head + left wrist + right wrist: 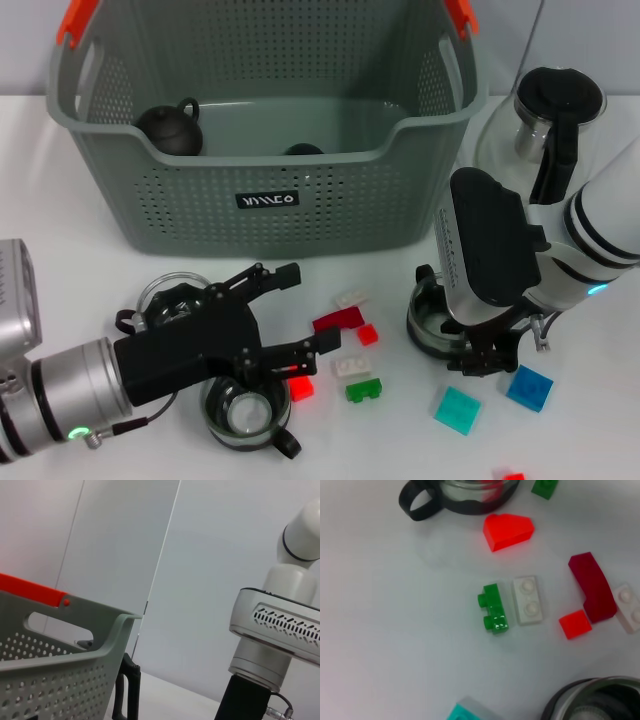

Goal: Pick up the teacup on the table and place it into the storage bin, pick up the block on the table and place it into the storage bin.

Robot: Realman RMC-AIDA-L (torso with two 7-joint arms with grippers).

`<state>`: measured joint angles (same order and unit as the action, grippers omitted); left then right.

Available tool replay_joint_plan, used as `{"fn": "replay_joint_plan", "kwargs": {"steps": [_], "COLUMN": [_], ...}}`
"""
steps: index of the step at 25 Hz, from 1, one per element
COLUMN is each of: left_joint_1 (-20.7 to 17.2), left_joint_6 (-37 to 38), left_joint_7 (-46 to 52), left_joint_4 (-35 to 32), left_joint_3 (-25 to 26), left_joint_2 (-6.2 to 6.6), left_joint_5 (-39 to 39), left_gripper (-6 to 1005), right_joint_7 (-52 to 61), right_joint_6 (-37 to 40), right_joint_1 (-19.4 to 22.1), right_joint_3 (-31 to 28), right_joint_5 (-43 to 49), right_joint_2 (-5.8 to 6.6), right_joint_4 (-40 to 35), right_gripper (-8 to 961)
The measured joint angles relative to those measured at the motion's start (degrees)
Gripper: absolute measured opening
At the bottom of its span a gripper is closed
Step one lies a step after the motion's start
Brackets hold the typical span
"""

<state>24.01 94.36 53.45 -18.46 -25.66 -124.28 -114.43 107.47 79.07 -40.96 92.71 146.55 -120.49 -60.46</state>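
The grey-green storage bin (262,205) stands at the back of the table, and its wall (55,680) fills the left wrist view's corner. Three glass teacups sit in front of it: one (244,412) just under my left gripper (298,311), one (168,292) partly hidden behind that gripper, and one (428,322) beside my right gripper (487,358). The left gripper is open and empty, its tips just short of a dark red block (340,320). Green (492,609), white (529,600) and red (508,531) blocks lie loose between the arms.
A dark teapot (170,128) and another dark item (303,150) lie inside the bin. A glass kettle with a black lid (555,108) stands at the back right. Teal (457,410) and blue (528,387) blocks lie near the front right.
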Motion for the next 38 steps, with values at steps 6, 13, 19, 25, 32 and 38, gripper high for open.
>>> {"fn": "replay_joint_plan", "kwargs": {"steps": [6,13,19,25,32,38], "left_joint_1": [-0.42,-0.60,-1.21,-1.65,-1.69,-1.65], "left_joint_6": [-0.03,0.30,0.33,-0.07,0.17,0.25], "left_joint_7": [-0.10,-0.11,-0.11,-0.14,-0.28,-0.28], "left_joint_4": [0.00,-0.15,-0.72,-1.25,-1.24,-1.23], "left_joint_3": [0.07,0.09,0.10,0.81,1.08,1.36], "left_joint_2": [0.00,-0.07,0.07,0.17,0.18,0.18], "left_joint_5": [0.00,0.00,0.00,0.00,0.00,0.00], "left_gripper": [950,951,951,951,951,950], "right_joint_7": [0.57,1.23,3.34,7.06,7.64,3.23], "right_joint_6": [1.57,10.02,22.44,30.11,8.30,-15.45], "right_joint_1": [0.50,3.23,3.20,-1.08,-9.19,-18.15], "right_joint_3": [-0.44,-3.92,-10.99,-21.22,-30.28,-29.82], "right_joint_5": [-0.24,-0.70,-5.56,-19.61,-24.30,-14.54], "right_joint_2": [0.15,0.18,0.17,0.26,0.72,1.83], "right_joint_4": [-1.38,-12.10,-23.84,-33.07,-22.82,2.65], "right_gripper": [432,161,58,59,60,62]}}
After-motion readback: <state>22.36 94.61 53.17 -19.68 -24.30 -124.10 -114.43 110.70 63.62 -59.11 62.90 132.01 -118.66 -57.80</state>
